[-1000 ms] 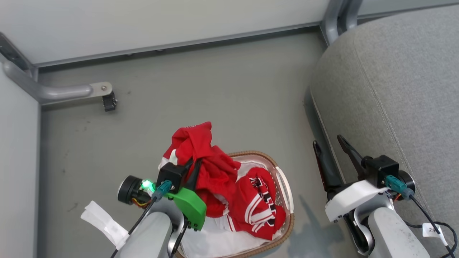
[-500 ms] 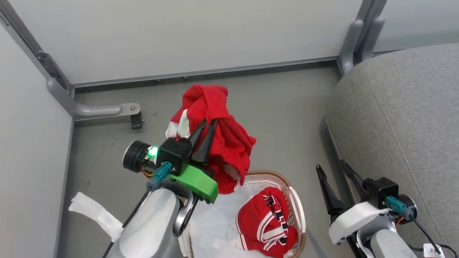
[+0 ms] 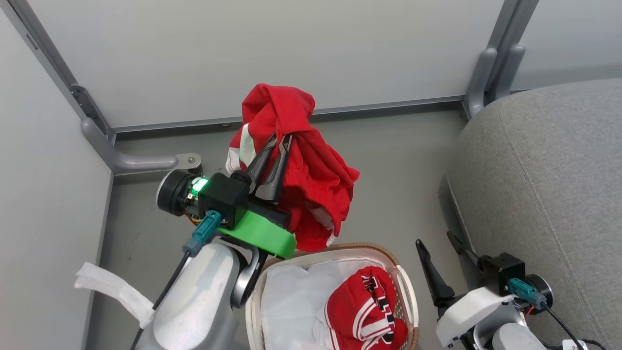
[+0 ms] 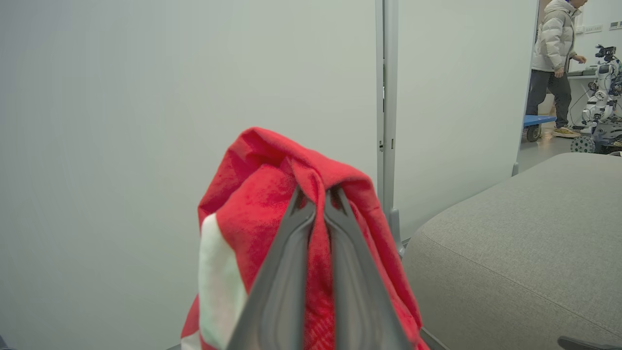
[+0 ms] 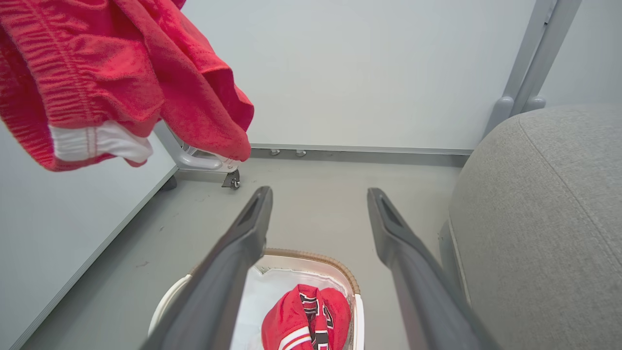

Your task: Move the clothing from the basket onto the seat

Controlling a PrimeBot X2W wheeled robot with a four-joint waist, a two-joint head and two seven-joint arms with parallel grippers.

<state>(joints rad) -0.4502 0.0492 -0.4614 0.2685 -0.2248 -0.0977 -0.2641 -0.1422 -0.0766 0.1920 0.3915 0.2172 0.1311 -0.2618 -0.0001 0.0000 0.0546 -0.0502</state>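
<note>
Red jersey [image 3: 362, 316] in basket [image 3: 335, 250] | second jersey [image 3: 316, 184] pinched by left fingers [image 3: 279, 167]

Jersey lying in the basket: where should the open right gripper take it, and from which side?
Probably pinch the bunched fold atop the jersey, coming straight down with the right gripper. The basket walls close off its sides, and the crumpled heap offers loose folds upward.
</note>
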